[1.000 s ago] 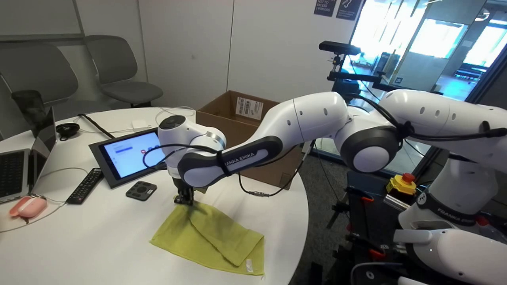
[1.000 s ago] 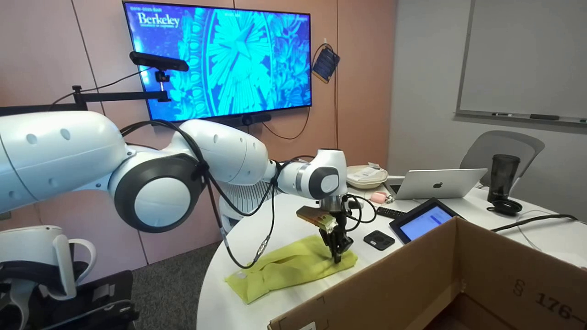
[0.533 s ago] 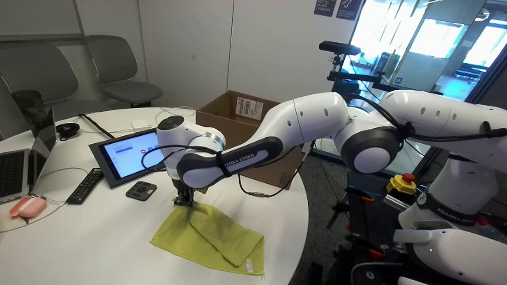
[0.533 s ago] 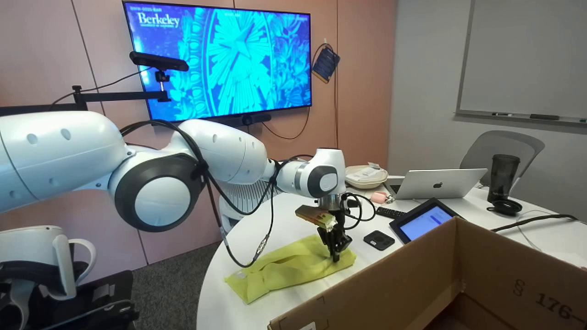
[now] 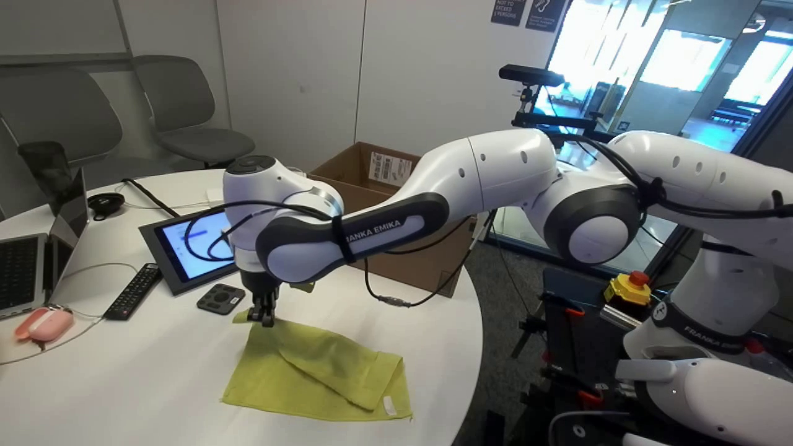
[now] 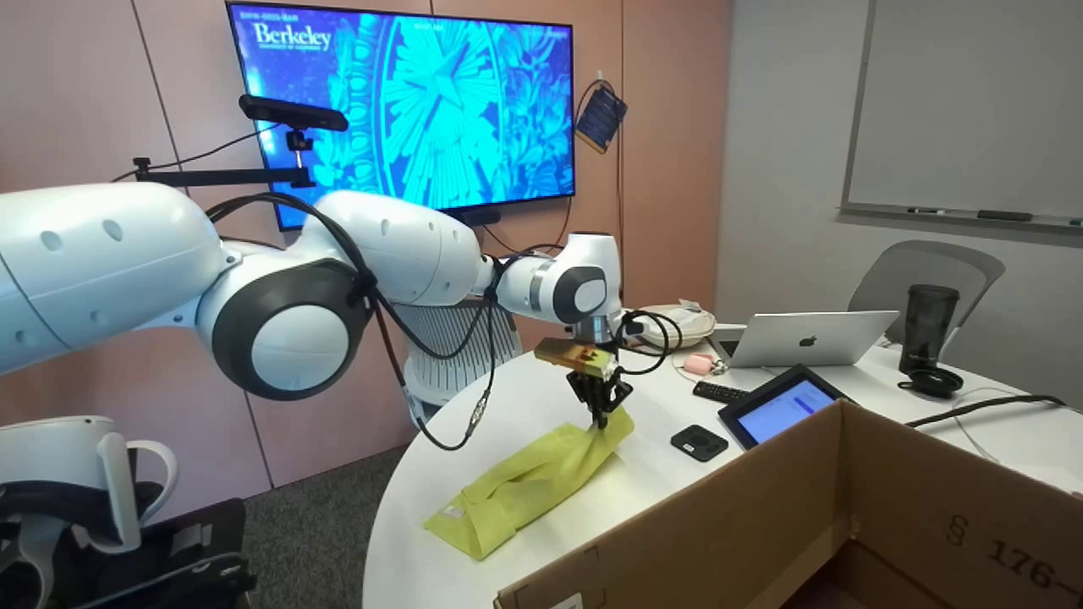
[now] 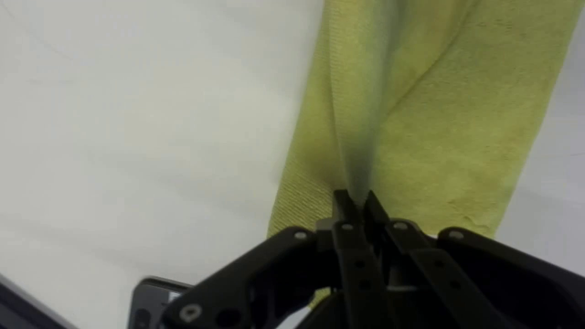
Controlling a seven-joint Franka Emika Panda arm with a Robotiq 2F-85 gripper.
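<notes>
Cloth (image 5: 316,371) pinched by a downward-pointing gripper (image 5: 261,320) above a white table (image 5: 136,371).
From left to right in an exterior view: laptop (image 5: 21,266), pink case (image 5: 48,325), remote (image 5: 133,291), tablet (image 5: 201,238) and small dark device (image 5: 221,299), the last near the gripper. The gripper is pressed together on a raised fold near one end of the yellow-green cloth; a short flap (image 5: 241,318) shows to its left, while most of the cloth extends below and to the right, its far end, with a white tag (image 5: 389,406), resting on the table. Farther right and behind stands a cardboard box (image 5: 424,271), partly hidden by the arm (image 5: 489,170). In the wrist view, a ridge (image 7: 356,109) of cloth runs from between the fingertips (image 7: 342,204) toward the top edge, with flatter cloth spreading to its left and right.
</notes>
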